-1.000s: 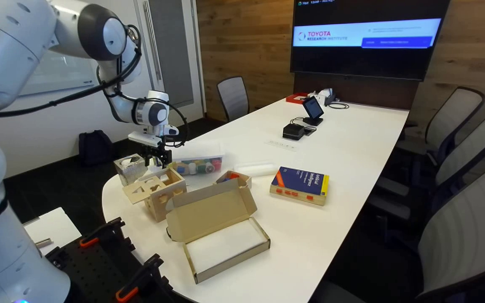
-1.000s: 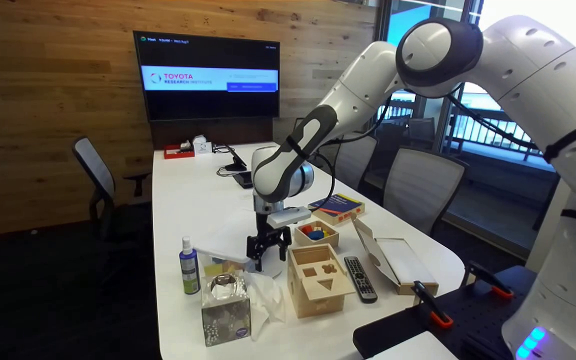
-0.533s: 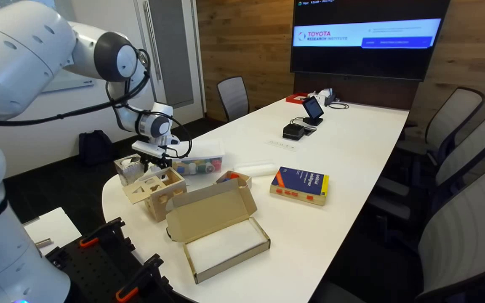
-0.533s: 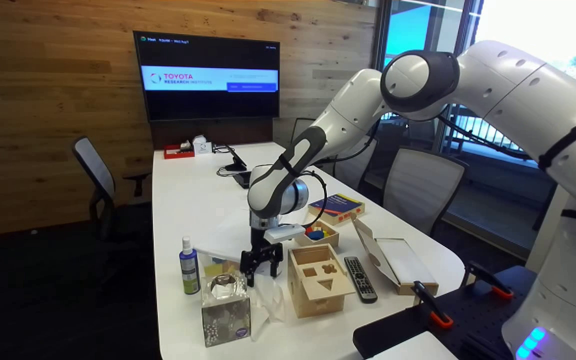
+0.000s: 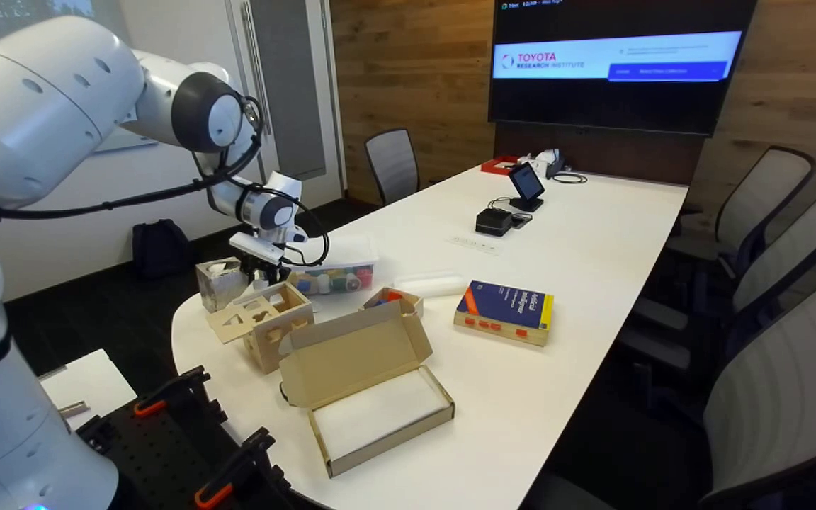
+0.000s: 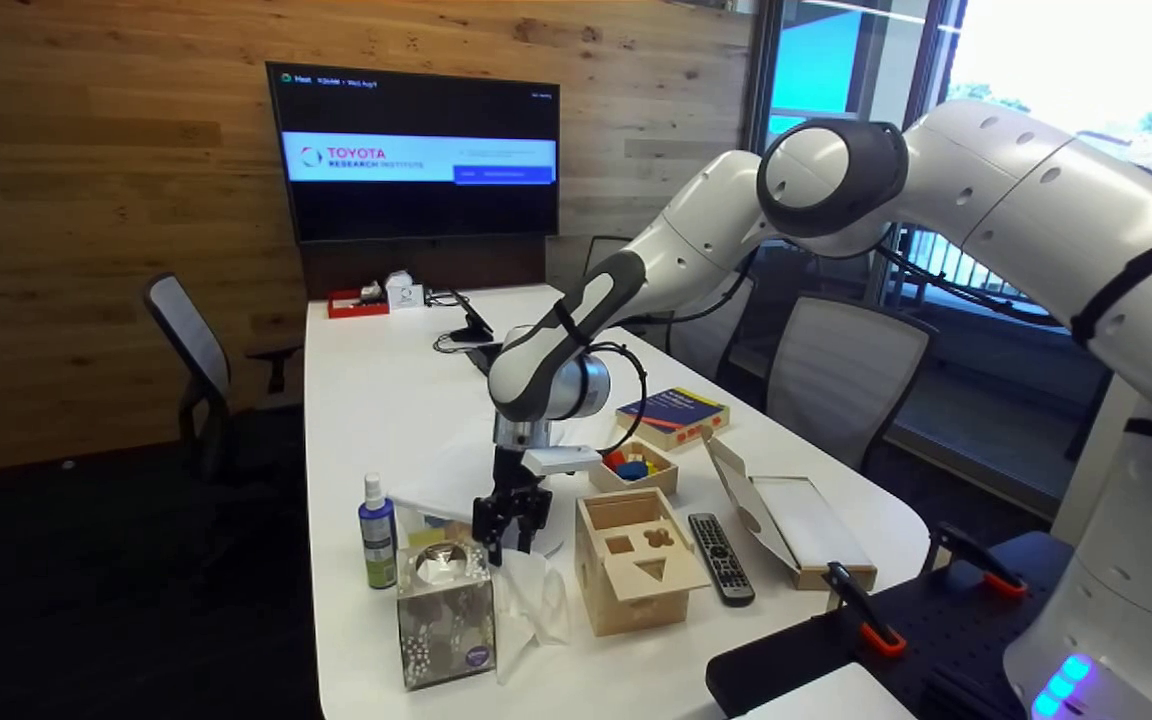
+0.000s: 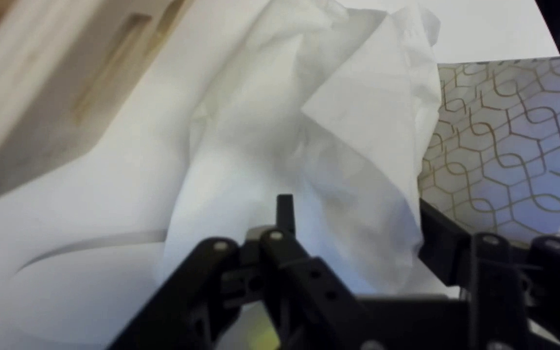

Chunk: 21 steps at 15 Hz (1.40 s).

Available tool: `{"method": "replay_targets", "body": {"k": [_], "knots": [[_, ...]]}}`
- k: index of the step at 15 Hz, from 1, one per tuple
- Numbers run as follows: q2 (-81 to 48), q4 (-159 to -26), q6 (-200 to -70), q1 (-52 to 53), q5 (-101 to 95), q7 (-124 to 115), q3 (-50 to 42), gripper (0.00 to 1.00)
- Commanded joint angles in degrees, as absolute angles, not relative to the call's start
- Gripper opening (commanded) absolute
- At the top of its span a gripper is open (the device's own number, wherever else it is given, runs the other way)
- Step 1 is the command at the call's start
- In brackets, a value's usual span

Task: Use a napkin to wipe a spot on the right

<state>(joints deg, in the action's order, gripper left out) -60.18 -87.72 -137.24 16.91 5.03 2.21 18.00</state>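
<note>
A crumpled white napkin (image 6: 533,610) lies on the table between the patterned tissue box (image 6: 446,630) and the wooden shape box (image 6: 631,575). My gripper (image 6: 511,552) points down over the napkin's far end, close beside the tissue box. In the wrist view the napkin (image 7: 309,121) fills the gap between the two fingers (image 7: 353,214). The fingers stand apart. The right finger is against the napkin's edge and next to the tissue box (image 7: 498,136). In an exterior view the shape box partly hides the gripper (image 5: 266,274). I cannot make out a spot on the table.
A spray bottle (image 6: 378,535) stands beyond the tissue box. A clear bin of blocks (image 5: 333,273) is behind the gripper. A remote (image 6: 721,560), an open cardboard box (image 5: 380,414), a small block tray (image 6: 666,480) and a book (image 5: 506,312) lie on the table (image 5: 514,397).
My gripper has come down and towards the tissue box, over the napkin. Its fingers look closer together than before. The tissue box has shifted and turned slightly.
</note>
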Motion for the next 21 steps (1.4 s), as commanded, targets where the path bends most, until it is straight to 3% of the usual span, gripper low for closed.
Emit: {"method": "replay_targets", "body": {"k": [1,5,13,21], "knots": [[-62.4,-85.3,-135.8,16.8,6.3,3.4,18.2,0.28],[-62.9,-84.0,-135.2,16.7,6.7,3.8,18.5,0.0],[-63.9,-83.4,-134.4,16.7,6.0,4.6,18.2,0.0],[-50.7,-89.8,-132.3,20.1,1.6,-3.8,12.4,0.0]]}}
